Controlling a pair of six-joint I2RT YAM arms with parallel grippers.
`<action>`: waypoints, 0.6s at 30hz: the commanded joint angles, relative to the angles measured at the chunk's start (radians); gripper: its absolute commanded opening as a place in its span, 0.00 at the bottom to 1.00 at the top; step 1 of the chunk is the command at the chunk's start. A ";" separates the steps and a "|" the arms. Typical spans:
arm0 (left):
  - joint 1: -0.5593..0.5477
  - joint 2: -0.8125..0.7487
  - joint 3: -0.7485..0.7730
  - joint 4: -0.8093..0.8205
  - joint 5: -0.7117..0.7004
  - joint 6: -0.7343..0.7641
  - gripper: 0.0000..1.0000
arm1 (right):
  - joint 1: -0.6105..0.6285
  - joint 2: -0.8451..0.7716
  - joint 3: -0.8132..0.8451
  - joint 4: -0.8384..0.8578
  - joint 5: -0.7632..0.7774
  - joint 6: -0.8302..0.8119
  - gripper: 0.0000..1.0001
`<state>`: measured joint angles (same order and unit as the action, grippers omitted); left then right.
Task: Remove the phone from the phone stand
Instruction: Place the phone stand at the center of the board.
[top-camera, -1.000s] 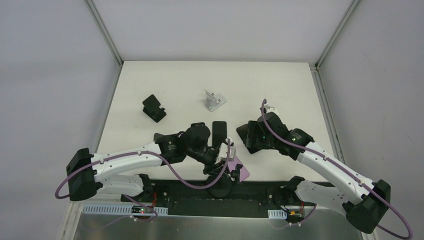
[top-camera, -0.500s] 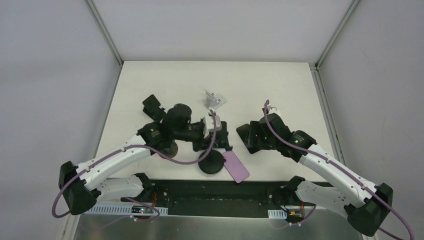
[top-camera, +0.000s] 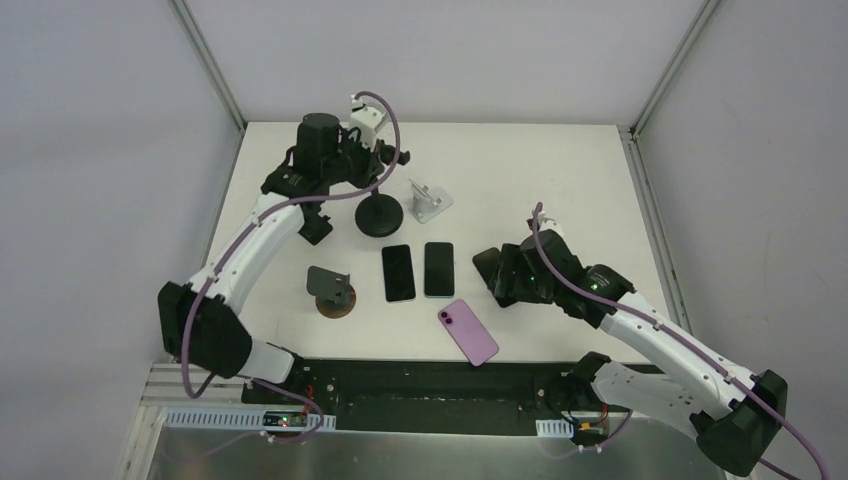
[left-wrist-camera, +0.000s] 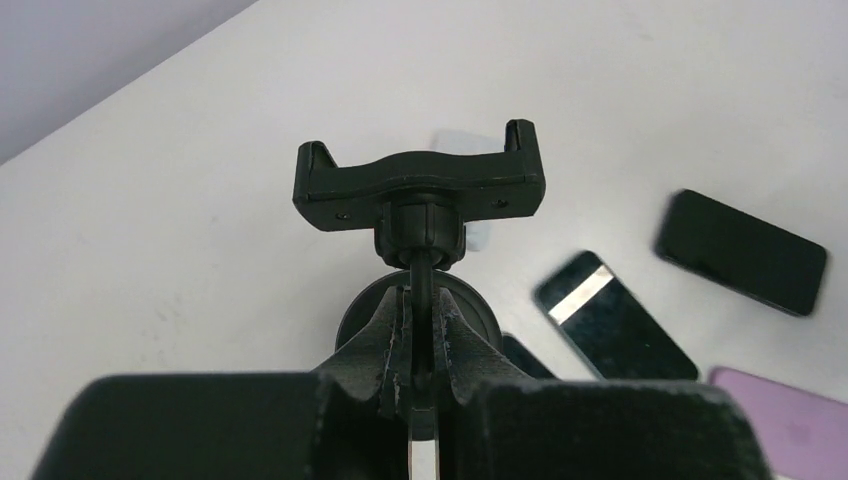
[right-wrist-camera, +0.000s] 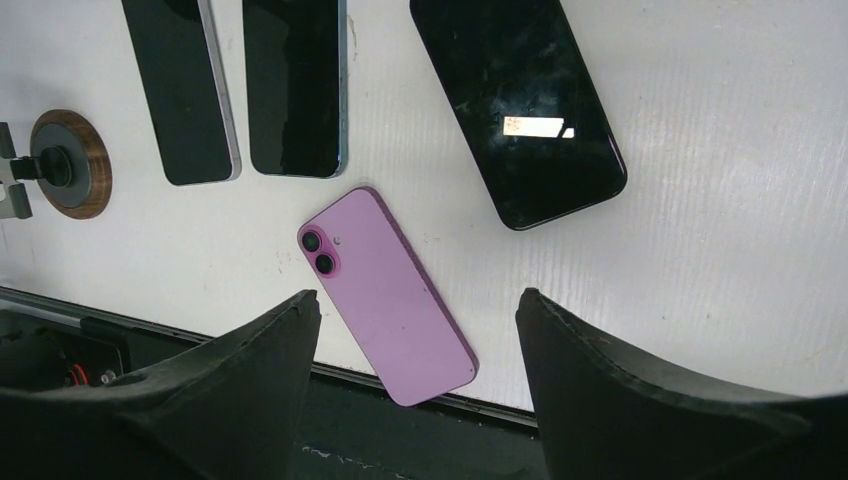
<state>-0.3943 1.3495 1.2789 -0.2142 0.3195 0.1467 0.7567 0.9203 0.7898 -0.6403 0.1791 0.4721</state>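
Since a second ago, the phone stand (top-camera: 380, 214) is carried from the near edge to the far-left part of the tabletop (top-camera: 560, 180), and the purple phone (top-camera: 468, 333) is left behind. The purple phone is seen lying flat, back upward and on a slant, with one end reaching the near edge, well apart from the stand. The stand's thin stem is pinched between the left fingers (left-wrist-camera: 392, 340), with the empty cradle above them and the round base beyond; whether the base is touching the tabletop cannot be told. The left arm (top-camera: 255, 235) is stretched far forward and to the left. The right arm (top-camera: 650, 330) is bent inward toward the middle, and the right fingers (right-wrist-camera: 255, 375) are held spread wide above the dark phone to the right of the purple one, gripping nothing. Two dark phones (top-camera: 398, 272) (top-camera: 438, 268) are laid side by side just beyond the purple one, and a third (right-wrist-camera: 515, 105) is found to their right. A silver stand (top-camera: 428, 200), a wooden-based stand (top-camera: 330, 292) and a black stand (top-camera: 312, 228) are also seen.
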 joint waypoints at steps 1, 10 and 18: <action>0.094 0.135 0.143 0.091 -0.071 -0.040 0.00 | -0.002 -0.031 -0.003 0.008 -0.009 0.030 0.75; 0.137 0.355 0.207 0.244 -0.100 -0.077 0.10 | 0.000 -0.008 -0.033 0.030 -0.041 0.036 0.78; 0.137 0.340 0.126 0.260 -0.171 -0.135 0.65 | 0.024 0.053 -0.069 0.105 -0.081 0.016 0.99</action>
<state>-0.2546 1.7504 1.4204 -0.0360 0.2096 0.0612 0.7643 0.9333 0.7132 -0.5816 0.1268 0.4931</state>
